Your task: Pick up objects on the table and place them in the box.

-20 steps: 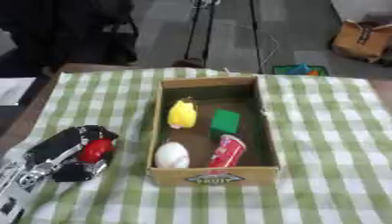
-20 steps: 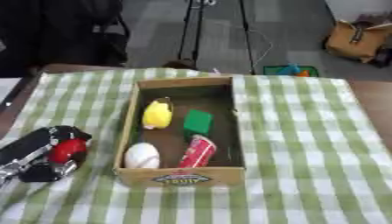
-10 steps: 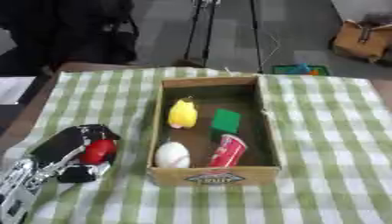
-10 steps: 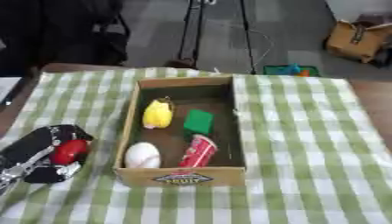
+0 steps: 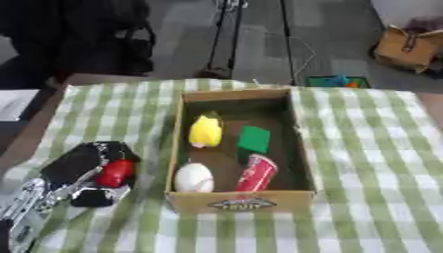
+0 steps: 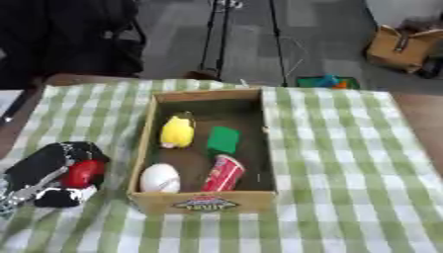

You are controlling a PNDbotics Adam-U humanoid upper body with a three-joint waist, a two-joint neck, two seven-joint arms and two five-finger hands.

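My left hand (image 5: 82, 168) is at the left of the table, its black fingers curled round a red round object (image 5: 115, 172). It sits just left of the cardboard box (image 5: 241, 201), near the box's front left corner. Inside the box lie a yellow object (image 5: 205, 131), a green block (image 5: 254, 139), a white baseball (image 5: 194, 177) and a red can (image 5: 256, 173) lying on its side. My right hand shows in neither view.
A green and white checked cloth (image 5: 372, 163) covers the table. Beyond the far edge stand tripod legs (image 5: 227, 34), a brown bag (image 5: 407, 47) and a dark seated figure at the upper left. A white sheet (image 5: 16, 104) lies off the table's left edge.
My left hand with the red object has stayed almost where it was, drifting slightly. The things in the box have not moved.
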